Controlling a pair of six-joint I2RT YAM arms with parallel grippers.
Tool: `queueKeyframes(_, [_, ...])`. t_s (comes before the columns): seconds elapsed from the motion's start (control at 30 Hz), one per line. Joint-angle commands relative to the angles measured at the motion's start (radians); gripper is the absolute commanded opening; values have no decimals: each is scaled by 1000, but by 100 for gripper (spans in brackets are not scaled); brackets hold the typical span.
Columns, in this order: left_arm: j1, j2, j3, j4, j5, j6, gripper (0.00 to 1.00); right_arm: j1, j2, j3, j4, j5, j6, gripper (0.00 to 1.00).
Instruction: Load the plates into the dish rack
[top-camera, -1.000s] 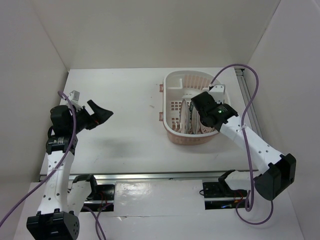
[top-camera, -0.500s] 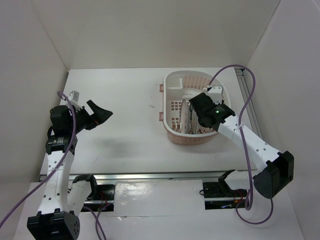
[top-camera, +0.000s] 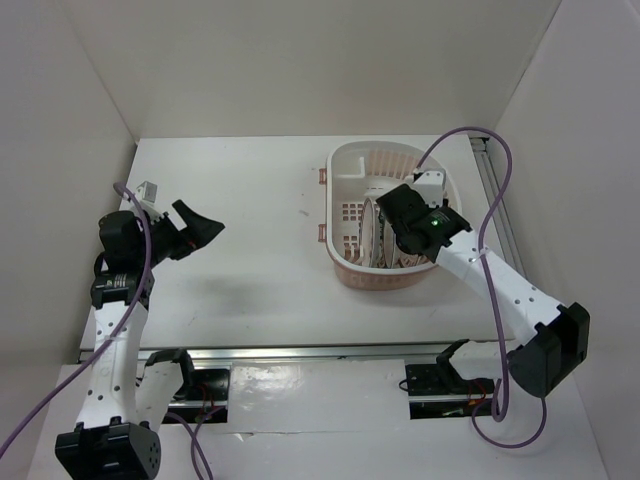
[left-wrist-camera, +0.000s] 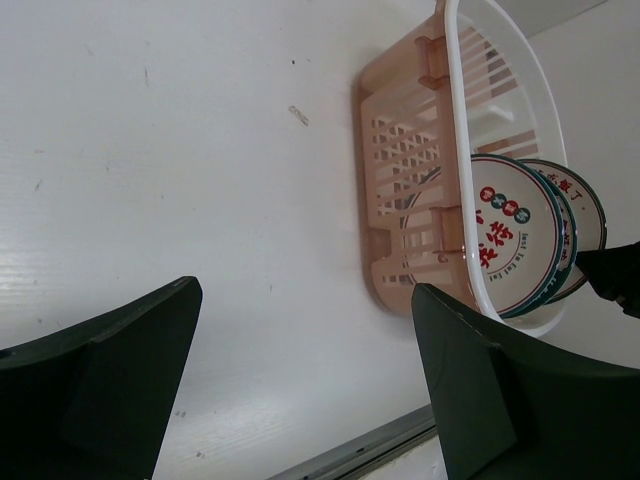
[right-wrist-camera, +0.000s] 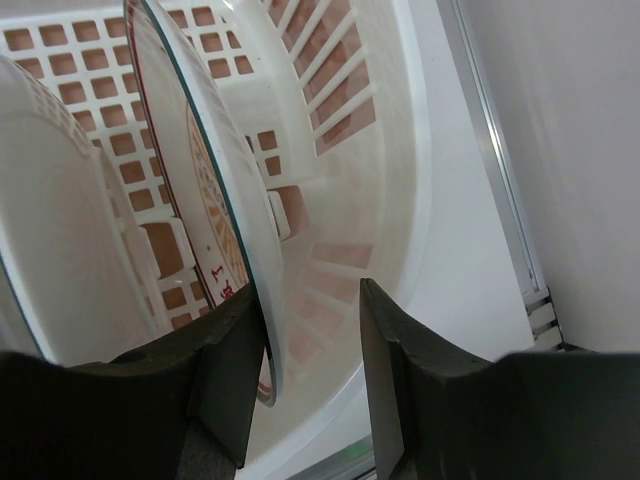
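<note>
The dish rack (top-camera: 345, 160) is a white oval basket with a peach base, at the table's back right. Plates (top-camera: 378, 238) stand on edge inside it. In the left wrist view the dish rack (left-wrist-camera: 400, 170) holds a green-rimmed plate (left-wrist-camera: 512, 235) with red marks, and another plate (left-wrist-camera: 588, 205) behind it. My right gripper (top-camera: 388, 212) reaches into the rack; its jaws stand open (right-wrist-camera: 310, 330) around the rim of a green-edged plate (right-wrist-camera: 200, 180), which rests against the left finger. A second plate (right-wrist-camera: 60, 230) stands further left. My left gripper (top-camera: 207, 228) hovers wide open (left-wrist-camera: 300, 400) over bare table.
White walls close in the table on the left, back and right. A metal rail (top-camera: 495, 200) runs along the right edge beside the rack, and a rail (left-wrist-camera: 370, 450) lines the near edge. A purple cable (top-camera: 500, 215) loops above the right arm.
My right gripper's jaws have opened off the plate, which now stands in the rack, and the arm shifted slightly. The left arm has not moved.
</note>
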Motion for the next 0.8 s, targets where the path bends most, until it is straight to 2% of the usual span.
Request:
queueKeyframes(0.0, [8,-6,43,21,32,23,100,9,-5,61,-41,10,45,48])
queueKeyframes(0.13, [17,-6,43,21,32,23,100,9,-14,61,-69,1,57,54])
queueKeyframes(0.2, [17,-6,43,21,32,23,100,20,-14,70,-92,-10,79,61])
queueKeyframes(0.3, [17,-6,43,21,32,23,100,31,-28,80,-103,-28,100,65])
queueKeyframes(0.4, [17,-6,43,21,32,23,100,49,-55,96,-122,-39,109,73])
queueKeyframes(0.47, [17,-6,43,21,41,23,100,49,-69,129,-133,-54,122,89])
queueKeyframes(0.5, [17,-6,43,30,41,23,100,58,-82,142,-142,-70,122,100])
queueKeyframes(0.77, [17,4,43,30,50,23,100,58,-102,303,-232,-70,104,100])
